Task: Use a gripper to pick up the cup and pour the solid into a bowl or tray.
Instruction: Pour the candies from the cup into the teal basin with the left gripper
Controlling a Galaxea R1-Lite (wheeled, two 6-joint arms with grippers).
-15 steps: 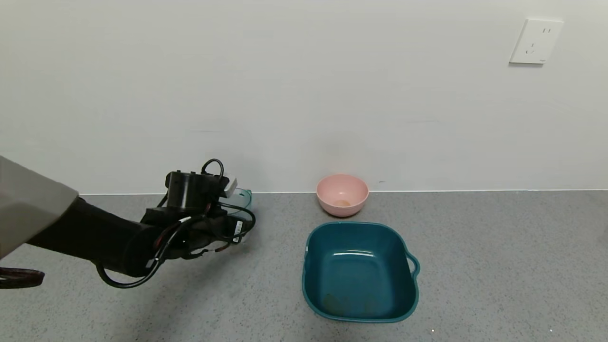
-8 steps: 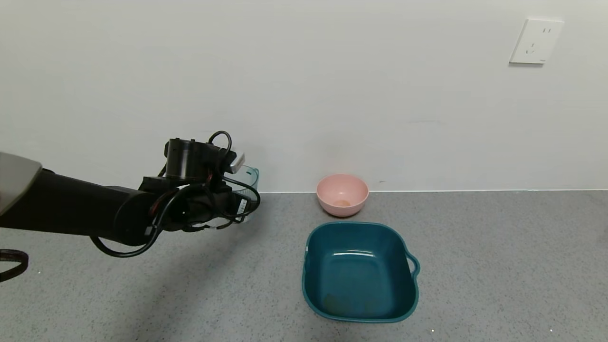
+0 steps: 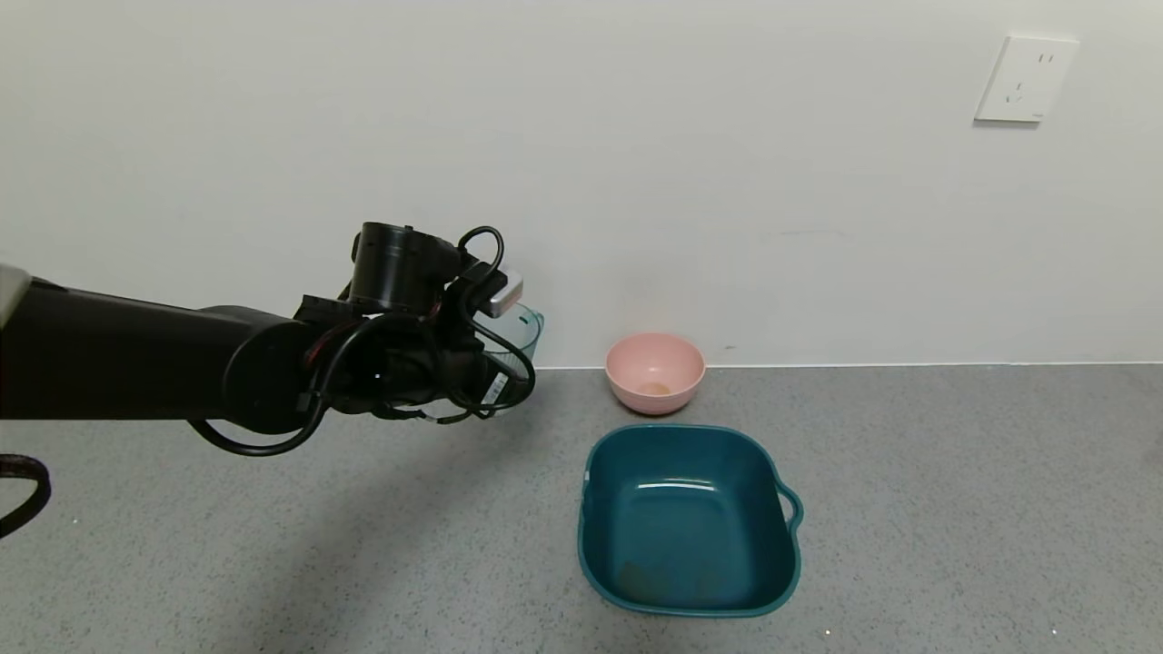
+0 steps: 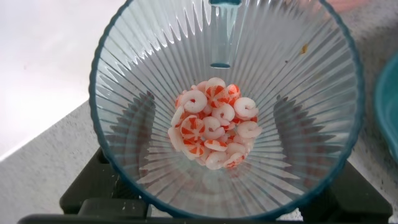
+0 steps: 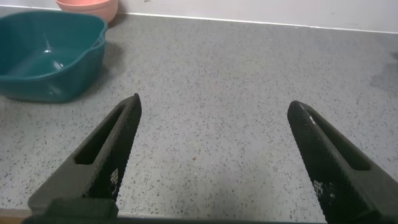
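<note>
The cup (image 3: pixel 520 338) stood upright, mouth up, at centre-left, discs (image 4: pixel 213 123) inside. The left gripper (image 3: pixel 495 377) clamped it. The right gripper (image 5: pixel 214 149) gaped wide, holding nothing.

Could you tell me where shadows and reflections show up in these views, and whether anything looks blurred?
Head view: the left arm casts a soft shadow on the counter; a bright streak glints inside the teal basin. Left wrist view: the cup ribs catch highlights, discs sharp. Right wrist view: the right claw fingers look soft close up.
</note>
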